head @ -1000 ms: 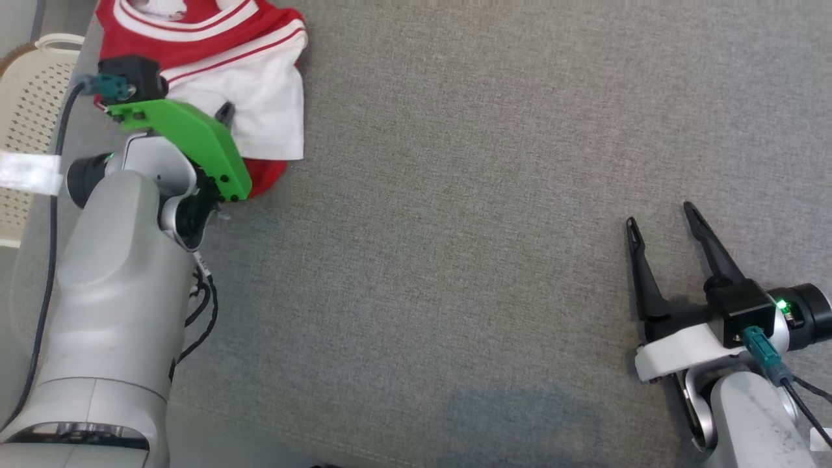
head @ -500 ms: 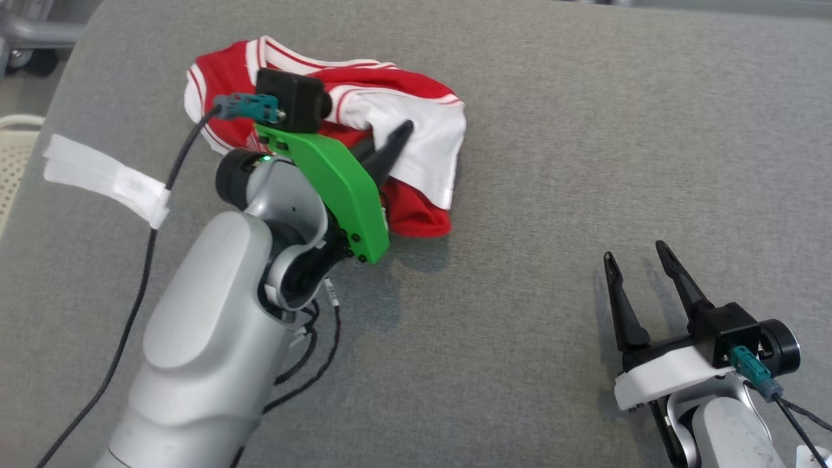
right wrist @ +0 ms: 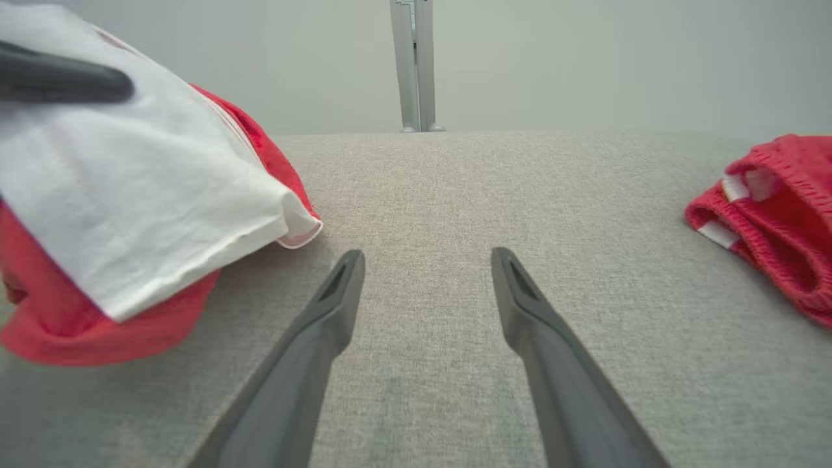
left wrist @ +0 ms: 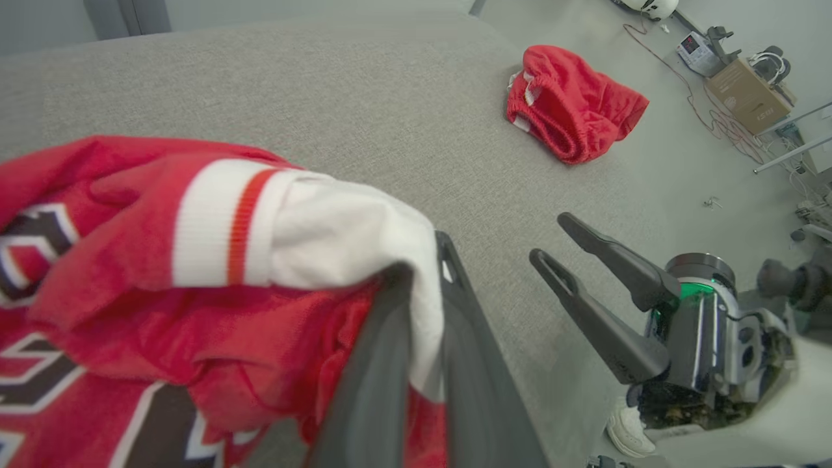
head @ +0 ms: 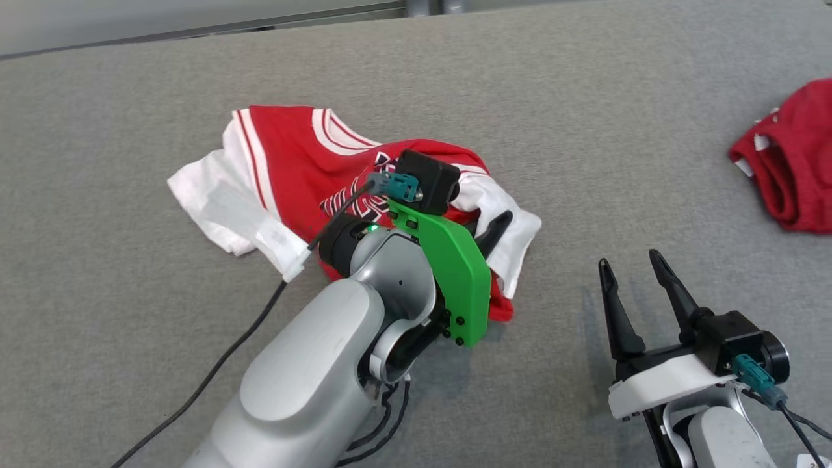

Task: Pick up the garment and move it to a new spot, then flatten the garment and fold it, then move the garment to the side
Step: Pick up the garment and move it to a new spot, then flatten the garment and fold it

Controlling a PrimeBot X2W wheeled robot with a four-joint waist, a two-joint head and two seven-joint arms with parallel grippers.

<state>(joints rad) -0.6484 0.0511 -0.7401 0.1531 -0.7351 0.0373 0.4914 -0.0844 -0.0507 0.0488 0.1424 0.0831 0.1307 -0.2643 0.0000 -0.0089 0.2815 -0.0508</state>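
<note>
The garment [head: 286, 162] is a red and white jersey with dark lettering, lying crumpled on the grey table [head: 585, 97]. My left gripper [head: 497, 224] is shut on its white sleeve, and in the left wrist view the white cloth of the garment [left wrist: 338, 240] is pinched between the two dark fingers [left wrist: 383, 364]. My right gripper [head: 629, 262] stands open over bare table to the right of the jersey, nothing between its fingers. In the right wrist view the garment [right wrist: 130, 195] lies at the left, beside the open right gripper [right wrist: 427, 257].
A second red piece of clothing [head: 790, 169] lies bunched at the table's right edge, also in the left wrist view [left wrist: 572, 104] and the right wrist view [right wrist: 773, 214]. A black cable [head: 214, 370] trails from my left arm. Floor clutter and a cardboard box [left wrist: 747, 97] lie beyond the table.
The head camera has swung, so the whole picture shifted. My left gripper, still shut on the jersey, has carried it towards the right gripper. The right gripper stays open.
</note>
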